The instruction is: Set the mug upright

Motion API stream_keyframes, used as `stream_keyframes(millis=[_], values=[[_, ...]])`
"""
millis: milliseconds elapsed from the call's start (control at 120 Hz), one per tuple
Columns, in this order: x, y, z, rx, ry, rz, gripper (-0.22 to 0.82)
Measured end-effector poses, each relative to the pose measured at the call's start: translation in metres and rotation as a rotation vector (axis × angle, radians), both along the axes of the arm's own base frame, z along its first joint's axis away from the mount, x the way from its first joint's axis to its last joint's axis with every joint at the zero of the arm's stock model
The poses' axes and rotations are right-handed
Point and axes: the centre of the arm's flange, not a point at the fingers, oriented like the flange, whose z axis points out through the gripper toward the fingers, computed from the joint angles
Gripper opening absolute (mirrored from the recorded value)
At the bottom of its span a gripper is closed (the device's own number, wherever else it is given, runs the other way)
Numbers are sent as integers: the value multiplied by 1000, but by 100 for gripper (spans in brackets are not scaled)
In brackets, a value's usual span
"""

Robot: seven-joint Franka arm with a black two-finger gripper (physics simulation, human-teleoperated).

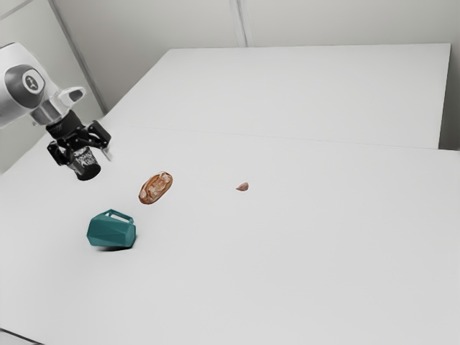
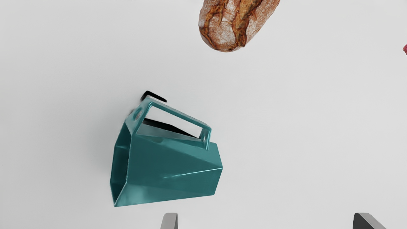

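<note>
Mug [image 2: 171, 168] lies on its side; pincer [image 1: 93, 164] spread, apparently apart from it.

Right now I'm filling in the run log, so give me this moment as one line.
teal mug: on its side, not upright | gripper: open, empty | bread loaf: apart from mug

The rounded white arm [image 1: 11, 54] has a grey, emblem-marked cap [image 1: 24, 81] and a black gripper [image 1: 92, 162].
</note>
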Motion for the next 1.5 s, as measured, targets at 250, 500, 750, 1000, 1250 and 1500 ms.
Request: stream_keyframes(millis=[250,500,750,1000,1250,1500], values=[[-11,57,-73,-205,-73,62,60],[-65,104,-129,-372,-207,66,60],[-76,117,-158,-472,-377,-15,60],[-85,115,-166,-542,-478,-115,60],[-100,96,-186,-613,-490,-169,60],[-95,77,-192,-642,-499,-224,60]])
